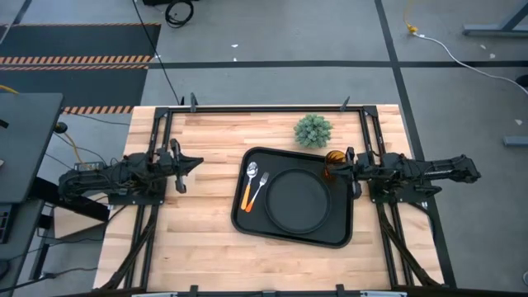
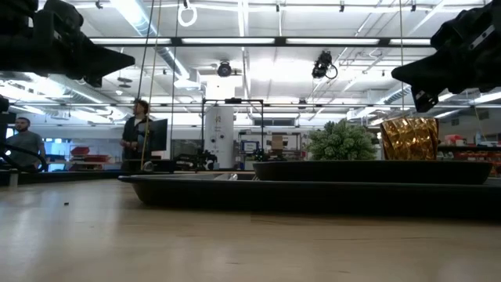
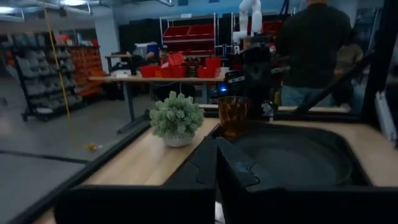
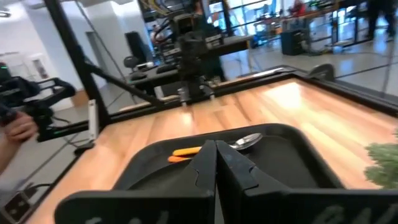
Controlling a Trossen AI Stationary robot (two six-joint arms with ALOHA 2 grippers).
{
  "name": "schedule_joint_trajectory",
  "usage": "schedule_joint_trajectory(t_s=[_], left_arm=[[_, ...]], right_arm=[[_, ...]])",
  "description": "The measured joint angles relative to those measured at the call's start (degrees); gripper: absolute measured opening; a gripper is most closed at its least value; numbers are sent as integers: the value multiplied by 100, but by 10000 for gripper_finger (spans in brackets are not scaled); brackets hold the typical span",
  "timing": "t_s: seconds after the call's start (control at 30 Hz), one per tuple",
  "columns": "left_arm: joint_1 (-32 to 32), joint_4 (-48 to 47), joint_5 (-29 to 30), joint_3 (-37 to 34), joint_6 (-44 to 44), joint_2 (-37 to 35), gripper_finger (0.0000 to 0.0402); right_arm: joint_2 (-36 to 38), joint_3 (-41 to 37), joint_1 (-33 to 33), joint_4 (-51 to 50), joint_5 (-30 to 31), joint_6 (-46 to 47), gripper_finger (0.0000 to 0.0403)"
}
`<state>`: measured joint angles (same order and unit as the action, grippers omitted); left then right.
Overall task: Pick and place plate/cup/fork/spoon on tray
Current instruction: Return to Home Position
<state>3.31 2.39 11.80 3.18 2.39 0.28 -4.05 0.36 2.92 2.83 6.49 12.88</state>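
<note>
The black tray [image 1: 247, 223] lies right of the table's middle. The round black plate [image 1: 297, 200] lies in it. The orange-handled fork [image 1: 246, 196] and the silver spoon [image 1: 261, 186] lie side by side on the tray's left part. The amber cup [image 1: 334, 157] stands upright at the tray's far right corner; its base is hidden in the low view [image 2: 409, 139]. My right gripper [image 1: 332, 172] is shut and empty, raised over the tray's right edge just near of the cup. My left gripper [image 1: 183, 169] is shut and empty, raised at the table's left.
A fuzzy green plant ball [image 1: 313, 130] stands on the table just beyond the tray's far edge, left of the cup. Bare wood lies between my left gripper and the tray. A black frame [image 1: 247, 108] runs along the table's edges. People stand in the room beyond.
</note>
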Motion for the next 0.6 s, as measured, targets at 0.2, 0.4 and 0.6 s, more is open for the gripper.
schedule_joint_trajectory(t_s=[0.2,0.4,0.6], left_arm=[[0,-3,-2,0,212,7,7],[0,-21,-4,0,-200,10,7],[0,-89,-5,-2,-765,10,7]], right_arm=[[0,0,-288,2,-618,63,8],[0,0,-638,-23,-971,-41,8],[-42,0,-926,-199,-634,-326,8]])
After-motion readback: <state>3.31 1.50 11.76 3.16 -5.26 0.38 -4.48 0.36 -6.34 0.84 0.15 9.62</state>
